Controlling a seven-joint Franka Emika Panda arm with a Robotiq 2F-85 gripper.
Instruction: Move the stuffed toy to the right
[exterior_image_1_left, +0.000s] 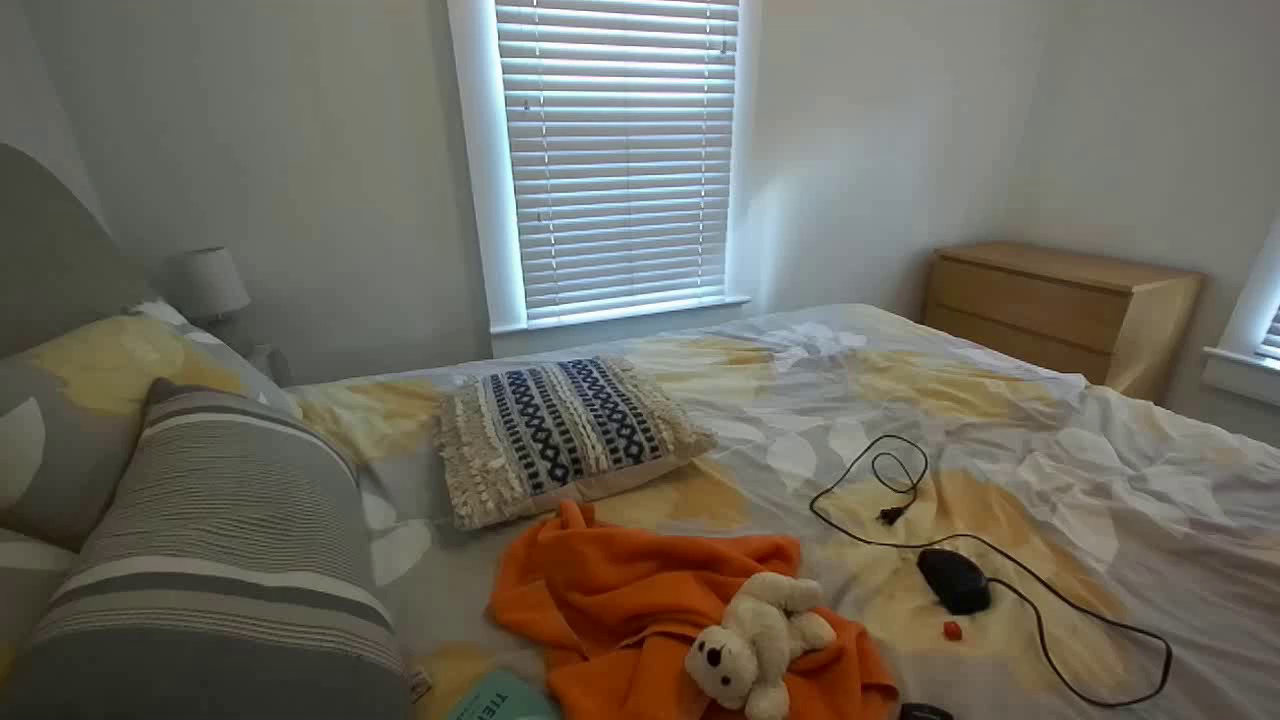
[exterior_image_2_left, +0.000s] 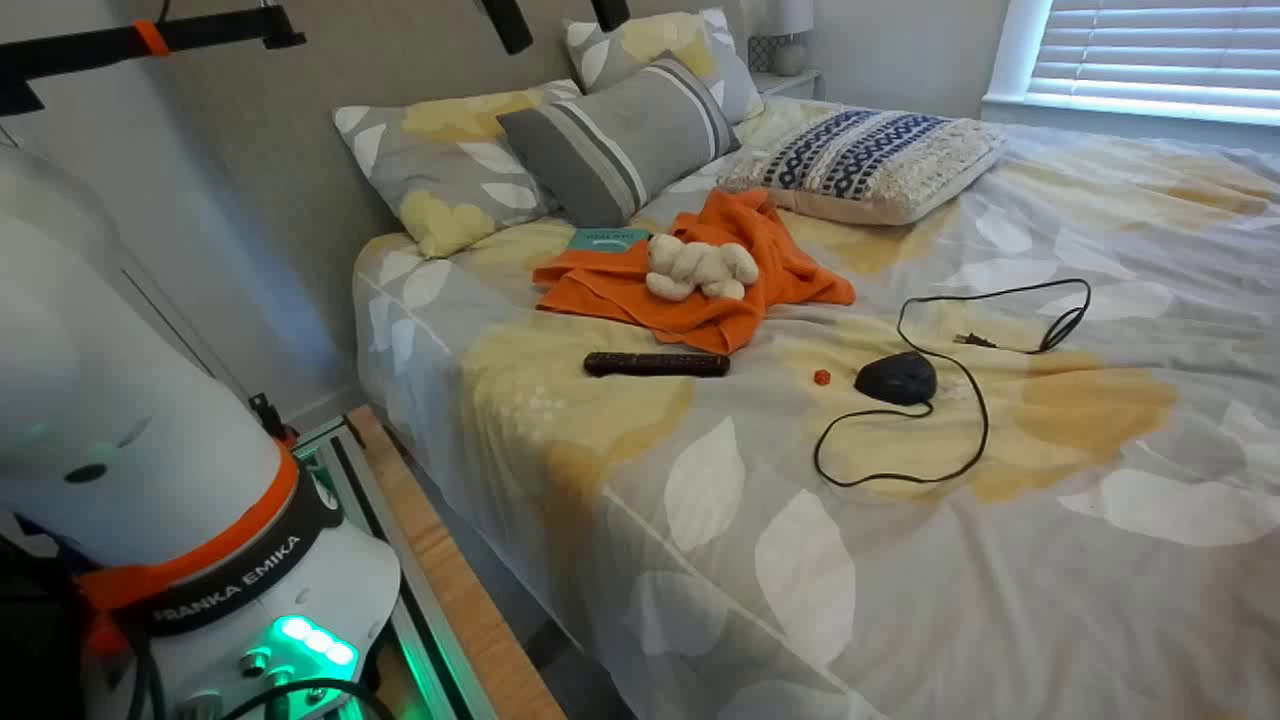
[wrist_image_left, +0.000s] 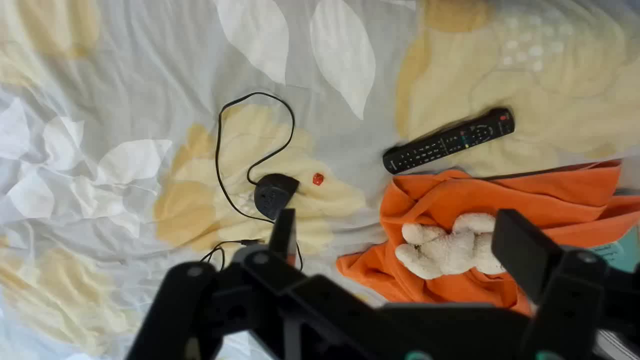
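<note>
A white stuffed bear (exterior_image_1_left: 762, 640) lies on a crumpled orange cloth (exterior_image_1_left: 620, 570) on the bed. The bear (exterior_image_2_left: 697, 266) and the cloth (exterior_image_2_left: 600, 305) show in both exterior views. My gripper (exterior_image_2_left: 563, 33) shows at the top edge in an exterior view, with its two fingertips apart, above the bed. In the wrist view the gripper (wrist_image_left: 397, 220) is open and empty. The bear (wrist_image_left: 445, 250) is seen below, between the fingers and nearer the right one, which hides its head. The gripper is not touching it.
On the bed are a black remote (exterior_image_2_left: 655, 364), a small red die (exterior_image_2_left: 822, 377), a black corded device (exterior_image_2_left: 897, 380), and a teal book (exterior_image_2_left: 608, 239) beside the cloth. A patterned cushion (exterior_image_1_left: 570, 430) and a striped grey pillow (exterior_image_1_left: 240, 520) lie behind.
</note>
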